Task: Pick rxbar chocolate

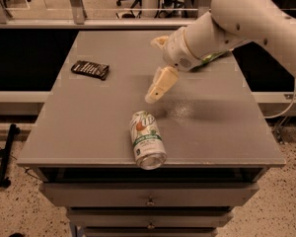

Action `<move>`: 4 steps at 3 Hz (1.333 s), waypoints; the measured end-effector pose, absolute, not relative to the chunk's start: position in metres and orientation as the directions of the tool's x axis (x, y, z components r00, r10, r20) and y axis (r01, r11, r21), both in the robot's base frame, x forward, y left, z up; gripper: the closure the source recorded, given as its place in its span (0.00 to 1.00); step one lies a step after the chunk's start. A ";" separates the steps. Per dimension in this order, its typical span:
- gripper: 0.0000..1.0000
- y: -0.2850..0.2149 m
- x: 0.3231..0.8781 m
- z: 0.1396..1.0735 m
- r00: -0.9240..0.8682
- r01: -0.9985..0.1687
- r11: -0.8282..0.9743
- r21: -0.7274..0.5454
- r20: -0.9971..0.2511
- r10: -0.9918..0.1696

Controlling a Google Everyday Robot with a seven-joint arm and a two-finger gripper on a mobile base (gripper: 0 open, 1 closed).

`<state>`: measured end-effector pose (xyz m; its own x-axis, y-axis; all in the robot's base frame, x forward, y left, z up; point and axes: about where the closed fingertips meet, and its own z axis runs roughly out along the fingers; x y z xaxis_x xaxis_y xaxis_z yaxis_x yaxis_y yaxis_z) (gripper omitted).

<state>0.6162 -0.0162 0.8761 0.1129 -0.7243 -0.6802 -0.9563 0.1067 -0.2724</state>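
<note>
The rxbar chocolate (90, 69) is a small flat dark bar with pale lettering, lying on the grey table (89, 127) at the far left. My gripper (155, 94) hangs from the white arm above the table's middle, well to the right of the bar and just above the far end of the can. It holds nothing that I can see.
A white-green soda can (147, 139) lies on its side near the front edge. A green snack bag (213, 58) at the back right is mostly hidden behind my arm. Drawers sit under the table. A black ledge runs along both sides.
</note>
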 end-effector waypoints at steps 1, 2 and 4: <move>0.00 0.004 0.649 0.875 0.072 -0.958 0.154 -0.243 -0.721 -0.689; 0.00 0.040 0.670 0.880 0.019 -0.971 0.176 -0.159 -0.792 -0.611; 0.00 0.098 0.683 0.871 -0.050 -0.974 0.217 -0.072 -0.857 -0.512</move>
